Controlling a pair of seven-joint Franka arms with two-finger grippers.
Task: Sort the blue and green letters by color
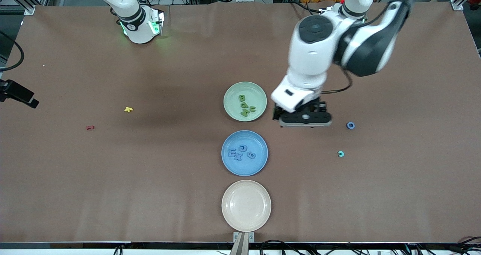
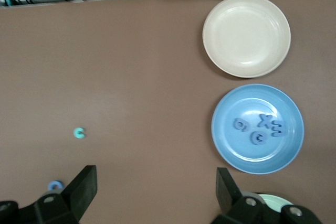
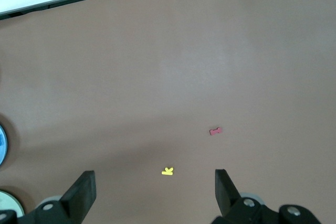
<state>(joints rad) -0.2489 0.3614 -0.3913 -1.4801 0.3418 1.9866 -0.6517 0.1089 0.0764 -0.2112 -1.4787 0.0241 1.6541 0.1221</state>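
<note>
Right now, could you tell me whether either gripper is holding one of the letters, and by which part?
Nothing is held. The left gripper hangs open beside the green plate; the right gripper is open over bare table.

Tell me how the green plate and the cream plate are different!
The green plate has small green letters lying in it; the cream plate holds nothing. The green plate is pale green, the cream plate off-white. The green plate sits farther from the front camera, with the blue plate between them; the cream plate sits nearest the table's edge. Both are round and about the same size.
</note>
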